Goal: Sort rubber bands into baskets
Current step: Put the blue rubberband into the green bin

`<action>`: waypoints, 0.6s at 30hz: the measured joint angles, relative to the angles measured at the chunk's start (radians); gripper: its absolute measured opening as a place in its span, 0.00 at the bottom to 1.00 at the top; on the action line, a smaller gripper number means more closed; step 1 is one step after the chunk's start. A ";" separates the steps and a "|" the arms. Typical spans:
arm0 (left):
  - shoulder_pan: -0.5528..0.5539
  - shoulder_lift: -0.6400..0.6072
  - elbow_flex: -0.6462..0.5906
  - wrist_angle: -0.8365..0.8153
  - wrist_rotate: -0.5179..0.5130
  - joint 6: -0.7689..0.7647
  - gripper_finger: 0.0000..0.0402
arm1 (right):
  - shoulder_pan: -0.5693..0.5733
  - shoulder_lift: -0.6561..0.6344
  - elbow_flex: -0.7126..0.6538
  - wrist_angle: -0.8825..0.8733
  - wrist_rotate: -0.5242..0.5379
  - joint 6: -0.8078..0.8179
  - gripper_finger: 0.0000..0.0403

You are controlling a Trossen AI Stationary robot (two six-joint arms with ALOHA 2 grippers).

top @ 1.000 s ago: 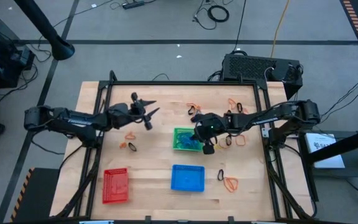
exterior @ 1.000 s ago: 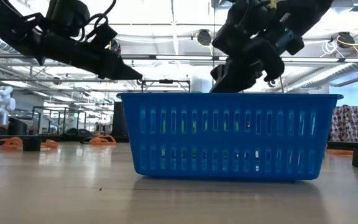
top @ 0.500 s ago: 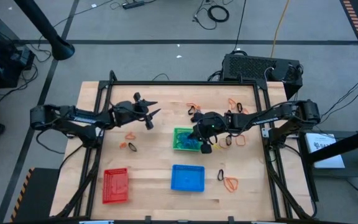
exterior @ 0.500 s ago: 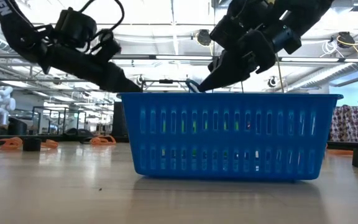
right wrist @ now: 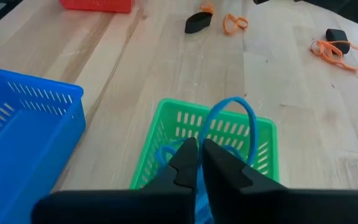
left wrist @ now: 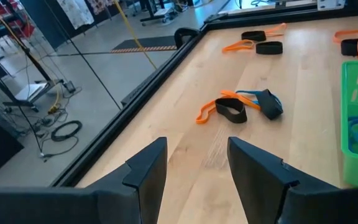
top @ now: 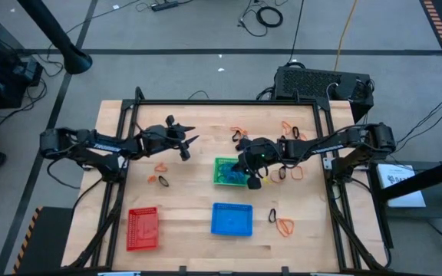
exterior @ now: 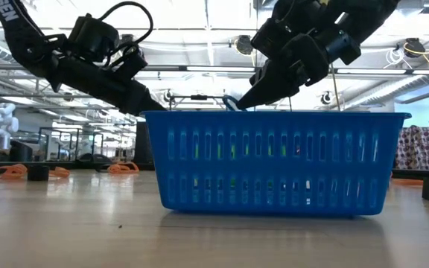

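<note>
A light wooden table (top: 183, 195) sits on grey floor, a black vented box (top: 321, 83) beyond its far edge (cables (top: 267, 15) trail farther off).

Three baskets: green (top: 228, 172), blue (top: 231, 219), red (top: 143, 228). Two grippers: left (top: 187, 143), right (top: 249, 181). Rubber bands (top: 284, 225) too scattered and small to count.

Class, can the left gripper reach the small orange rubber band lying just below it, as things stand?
Probably yes: the left gripper is open, empty, and nothing covers the orange rubber band.
</note>
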 joint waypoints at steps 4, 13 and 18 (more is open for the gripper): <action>0.000 0.000 0.000 0.000 0.000 0.000 0.44 | 0.000 0.000 0.000 -0.002 0.000 0.014 0.10; 0.000 0.000 0.000 0.001 0.000 0.000 0.44 | 0.000 0.000 0.000 -0.021 0.131 0.035 0.17; 0.000 0.000 0.000 0.000 0.000 0.000 0.44 | 0.000 -0.010 0.000 -0.040 0.278 -0.013 0.17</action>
